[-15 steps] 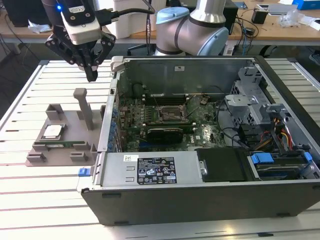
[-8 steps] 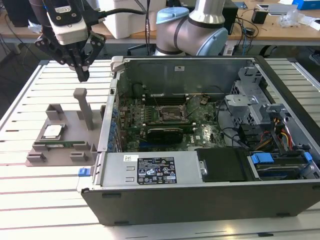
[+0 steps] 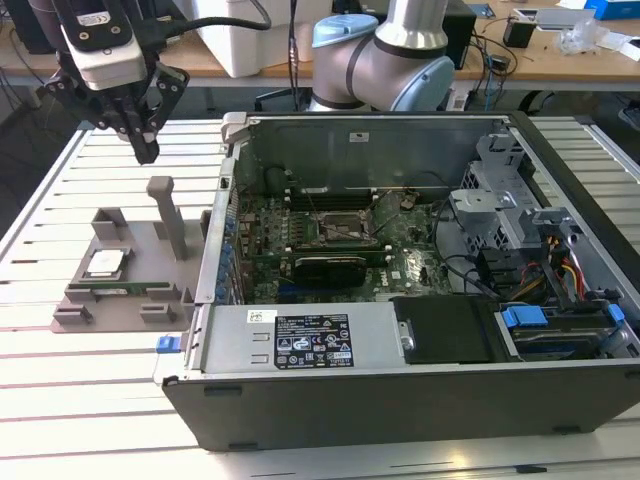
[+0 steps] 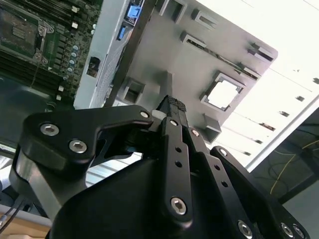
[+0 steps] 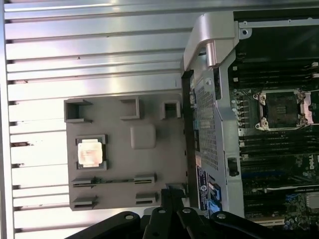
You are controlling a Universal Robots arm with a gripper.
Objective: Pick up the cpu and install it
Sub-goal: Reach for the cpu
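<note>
Right now my hand [image 3: 146,148] hangs in the air on the exterior view's left, fingers drawn narrow and together with nothing between them. It sits above the far edge of the grey holder tray [image 3: 150,262], well clear of it. On that tray I see the cpu [image 3: 105,263] lying flat in its square pocket, silver top up, untouched; it also shows in both wrist views [image 4: 223,94] [image 5: 90,152]. An upright grey post [image 3: 170,215] stands on the tray between the cpu and the open computer case [image 3: 400,400], which lies to the exterior view's right. Inside the case, the empty processor socket [image 3: 345,228] sits on the motherboard. All of it rests on the slatted surface [image 3: 60,400].
</note>
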